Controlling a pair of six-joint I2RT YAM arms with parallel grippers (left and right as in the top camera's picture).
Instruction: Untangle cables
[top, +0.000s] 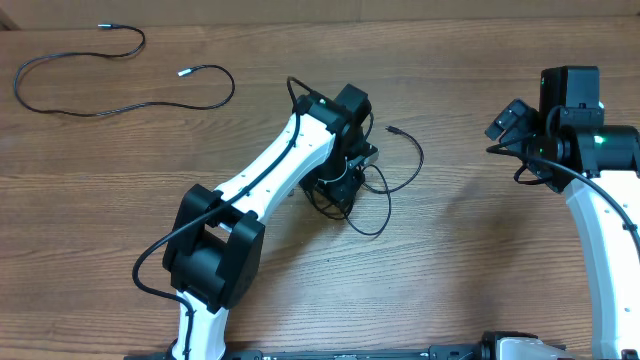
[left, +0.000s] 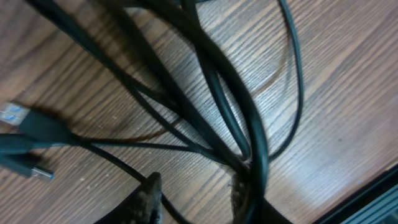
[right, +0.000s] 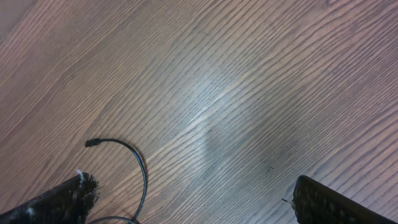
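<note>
A knot of thin black cables (top: 368, 192) lies at the table's middle, with a loop and a small plug end (top: 393, 129) reaching out to the right. My left gripper (top: 338, 185) is lowered onto the knot. In the left wrist view its fingers (left: 196, 190) are open around crossed strands (left: 217, 93), and one thick strand lies against the right finger. Two plugs (left: 28, 124) lie at the left. A separate loose cable (top: 60, 108) with silver tips lies at the far left. My right gripper (top: 505, 122) is open and empty above bare wood (right: 196, 186), near a cable end (right: 93, 143).
The wooden table (top: 470, 250) spans the whole view. The left arm's white links (top: 270, 165) and black base joint (top: 210, 250) stand at the front left. The right arm (top: 600, 210) rises along the right edge. Thicker black arm wires (top: 150, 270) run by the left base.
</note>
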